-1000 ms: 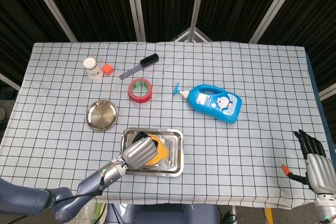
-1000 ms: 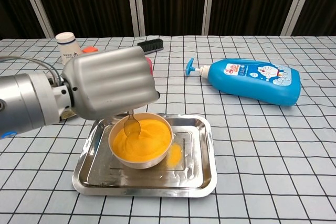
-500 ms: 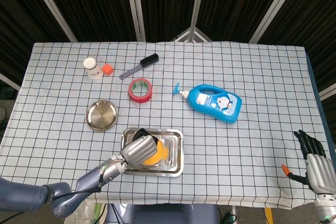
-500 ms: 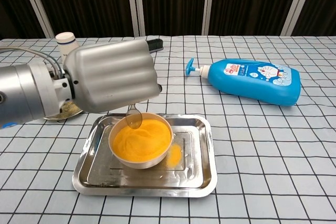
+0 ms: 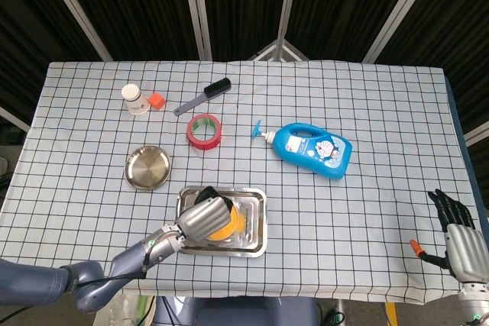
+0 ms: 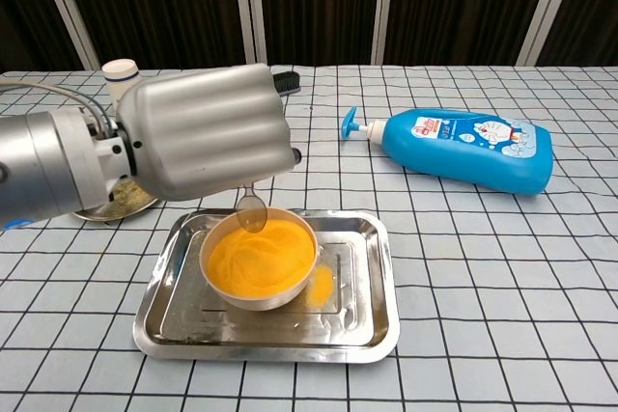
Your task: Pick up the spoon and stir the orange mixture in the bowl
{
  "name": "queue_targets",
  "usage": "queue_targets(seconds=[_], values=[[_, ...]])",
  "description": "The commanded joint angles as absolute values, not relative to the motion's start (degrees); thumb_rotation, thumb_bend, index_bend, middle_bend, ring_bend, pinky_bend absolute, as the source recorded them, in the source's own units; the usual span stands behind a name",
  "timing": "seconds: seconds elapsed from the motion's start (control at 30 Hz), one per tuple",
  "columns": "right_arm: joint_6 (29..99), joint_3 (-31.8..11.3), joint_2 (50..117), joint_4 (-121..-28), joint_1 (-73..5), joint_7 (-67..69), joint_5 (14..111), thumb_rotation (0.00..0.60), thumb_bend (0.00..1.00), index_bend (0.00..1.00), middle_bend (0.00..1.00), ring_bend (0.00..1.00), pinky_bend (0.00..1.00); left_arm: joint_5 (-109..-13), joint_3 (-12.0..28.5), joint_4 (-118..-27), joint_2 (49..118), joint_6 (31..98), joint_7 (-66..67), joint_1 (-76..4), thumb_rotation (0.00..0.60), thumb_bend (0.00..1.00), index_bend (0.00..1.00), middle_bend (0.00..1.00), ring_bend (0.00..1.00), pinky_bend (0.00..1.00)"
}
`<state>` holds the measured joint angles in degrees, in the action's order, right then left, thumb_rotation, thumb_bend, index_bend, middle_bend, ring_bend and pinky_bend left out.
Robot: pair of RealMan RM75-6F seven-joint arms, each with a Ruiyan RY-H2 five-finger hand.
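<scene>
A white bowl (image 6: 309, 276) of orange mixture (image 6: 261, 258) sits in a steel tray (image 6: 372, 320) near the table's front edge. My left hand (image 6: 208, 132) hovers over the bowl's left rear and grips a clear plastic spoon (image 6: 252, 209). The spoon's tip hangs just above the mixture at the bowl's far rim. In the head view the left hand (image 5: 202, 217) covers much of the bowl (image 5: 233, 223). My right hand (image 5: 461, 243) rests off the table's right front corner, fingers apart and holding nothing.
A blue soap bottle (image 5: 313, 148) lies right of centre. A red tape roll (image 5: 204, 130), a black brush (image 5: 205, 95), a white cup (image 5: 134, 99) with an orange block (image 5: 156, 101) and a steel dish (image 5: 147, 166) stand behind and left of the tray (image 5: 256, 246).
The left hand has lifted the spoon out of the orange mixture and drawn it slightly back toward the bowl's far rim. The right hand has not moved.
</scene>
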<state>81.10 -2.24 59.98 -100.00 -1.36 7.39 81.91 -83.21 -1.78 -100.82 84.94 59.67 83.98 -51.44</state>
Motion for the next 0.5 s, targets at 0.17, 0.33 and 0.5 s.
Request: queue_targets(seconds=[0.17,0.33,0.5], values=[[80.93,-2.30,60.07,-100.00,-1.44,7.14,81.71,0.600,0.31,0.00,0.00,0.00,0.00,-82.14,-0.86,-99.81,86.46,61.61,80.83,-49.51,0.600,0.74,0.81,1.00,1.00,1.00],[81.00,-2.31,59.97,-100.03,-1.36,7.26,81.60,0.600,0.31,0.00,0.00,0.00,0.00,-79.01,0.67,-99.41,87.60,64.20,77.06,-47.08,0.600,0.74,0.81,1.00,1.00,1.00],[80.93,-2.25,59.94,-99.97,-1.38,7.31,81.71,0.600,0.31,0.00,0.00,0.00,0.00,-74.53,3.66,-97.32,89.12,69.18,70.00,-43.31,0.600,0.74,0.80,1.00,1.00,1.00]])
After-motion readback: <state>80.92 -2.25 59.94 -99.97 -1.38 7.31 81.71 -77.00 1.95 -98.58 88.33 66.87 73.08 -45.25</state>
